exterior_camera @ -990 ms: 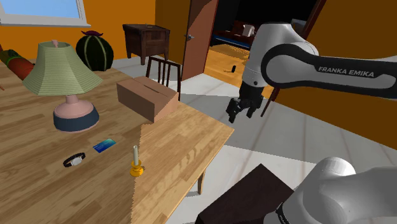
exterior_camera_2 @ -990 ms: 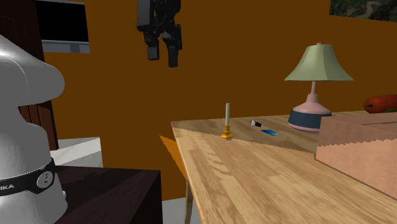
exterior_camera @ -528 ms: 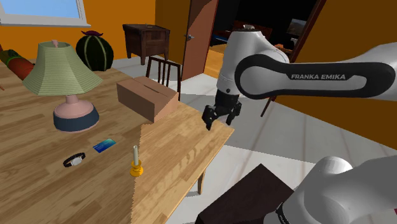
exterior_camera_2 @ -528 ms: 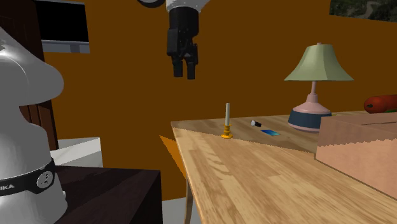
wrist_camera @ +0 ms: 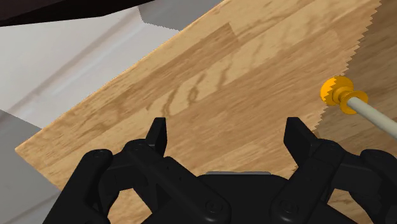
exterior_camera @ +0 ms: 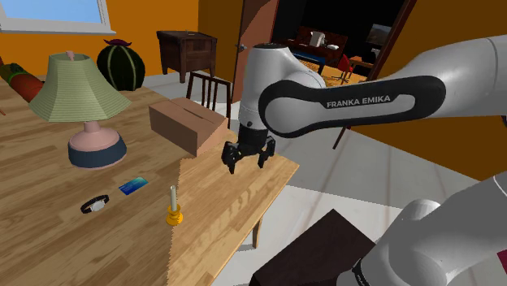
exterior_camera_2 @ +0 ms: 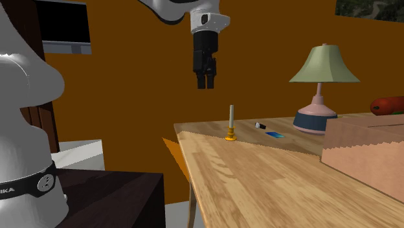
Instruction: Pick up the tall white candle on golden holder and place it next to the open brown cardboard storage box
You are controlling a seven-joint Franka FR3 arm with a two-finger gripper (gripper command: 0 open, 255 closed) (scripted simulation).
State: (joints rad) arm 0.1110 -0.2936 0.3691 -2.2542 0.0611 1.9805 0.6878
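Black jaws, spread, have swung over the table, nearer the candle.

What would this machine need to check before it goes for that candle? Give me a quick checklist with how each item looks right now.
1. Pincer open: ok, fingers apart, nothing between them.
2. Candle upright on the table: ok.
3. Pincer above the candle: not ok, it hangs high and off to one side.
4. Room around the candle: ok, wristwatch and blue card lie apart from it.
5. Landing spot by the cardboard box: ok, bare wood beside it.
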